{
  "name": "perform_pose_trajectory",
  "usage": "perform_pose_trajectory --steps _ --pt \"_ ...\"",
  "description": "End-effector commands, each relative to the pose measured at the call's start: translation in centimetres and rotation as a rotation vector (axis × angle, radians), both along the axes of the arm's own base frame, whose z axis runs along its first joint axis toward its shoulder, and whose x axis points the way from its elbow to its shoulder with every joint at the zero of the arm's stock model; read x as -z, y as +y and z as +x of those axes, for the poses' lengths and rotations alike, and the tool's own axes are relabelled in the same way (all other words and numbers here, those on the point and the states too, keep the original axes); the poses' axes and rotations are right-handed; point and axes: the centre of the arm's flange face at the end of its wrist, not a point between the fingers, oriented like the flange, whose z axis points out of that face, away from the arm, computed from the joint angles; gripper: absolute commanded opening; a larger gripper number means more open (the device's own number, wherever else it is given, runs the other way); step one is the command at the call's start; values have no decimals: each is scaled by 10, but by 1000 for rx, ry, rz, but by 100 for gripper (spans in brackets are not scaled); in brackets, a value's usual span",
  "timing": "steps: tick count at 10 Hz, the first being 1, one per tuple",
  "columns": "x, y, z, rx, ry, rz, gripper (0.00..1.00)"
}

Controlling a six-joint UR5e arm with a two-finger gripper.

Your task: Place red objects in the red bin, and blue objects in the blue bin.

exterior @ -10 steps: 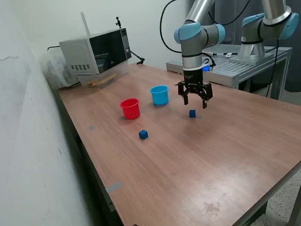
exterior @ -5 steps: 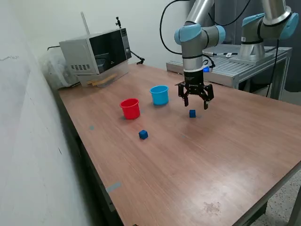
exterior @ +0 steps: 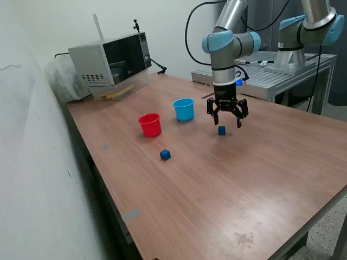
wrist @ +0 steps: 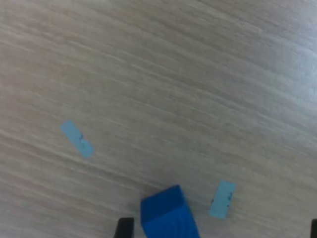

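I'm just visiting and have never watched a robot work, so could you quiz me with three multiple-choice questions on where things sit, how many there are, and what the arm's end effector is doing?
1. Where is the red cup relative to the light blue cup?
A. On the exterior view's left of it
B. Stacked inside it
C. On the floor

2. How many dark blue cubes lie on the table?
A. None
B. Two
C. Five

3. What state is the end effector in?
A. Clamped on a cup
B. Open and empty, above a cube
C. Carrying a cube

Answers:
1 A, the cups stand apart, side by side.
2 B, one cube under the end effector, another nearer the red cup.
3 B, its fingers are spread with nothing between them.
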Motion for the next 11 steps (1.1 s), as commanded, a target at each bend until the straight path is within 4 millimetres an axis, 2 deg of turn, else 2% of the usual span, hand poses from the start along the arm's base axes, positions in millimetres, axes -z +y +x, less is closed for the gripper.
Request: perform_pose_trajectory --steps 1,5,7,10,11 --pt "2 -1 1 -32 3 0 100" --pt "2 1 1 -44 2 -1 100" --pt "13 1 0 -67 -11 0 100" --pt "14 1 -2 -113 -9 2 100" --pt "15 0 -1 -116 -11 2 0"
